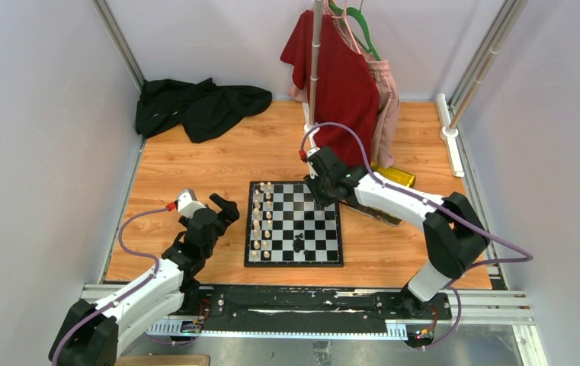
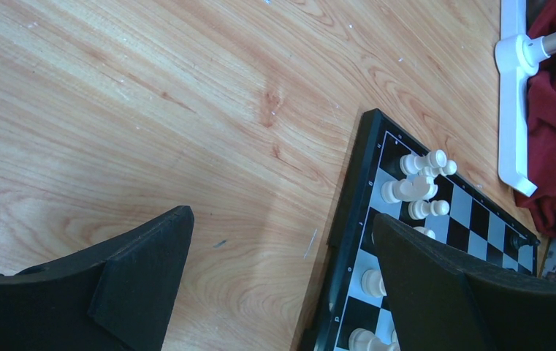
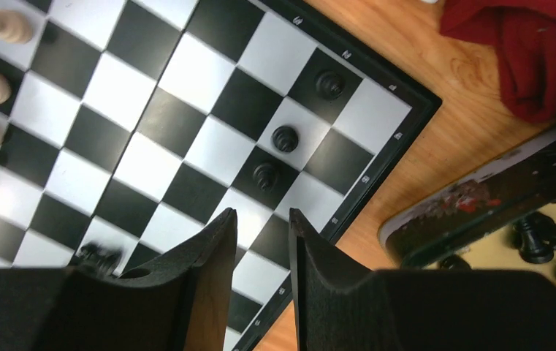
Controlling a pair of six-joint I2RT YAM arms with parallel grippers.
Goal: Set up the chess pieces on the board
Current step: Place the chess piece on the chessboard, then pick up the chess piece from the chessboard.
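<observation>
Right claw [image 3: 260, 216], mine: narrow, nothing between its pads, low over the board [image 3: 371, 183] near three standing black pieces [image 3: 284, 137]. Left claw [image 2: 280, 219]: wide, empty, over tabletop [image 2: 150, 110] beside the cream pieces [image 2: 415, 186]. Hazard, as I judge it: my pads clipping and toppling a neighbouring piece.

Some lettering can be read: small white coordinate marks on the board's [image 3: 220, 150] black border, though some are blurred.
</observation>
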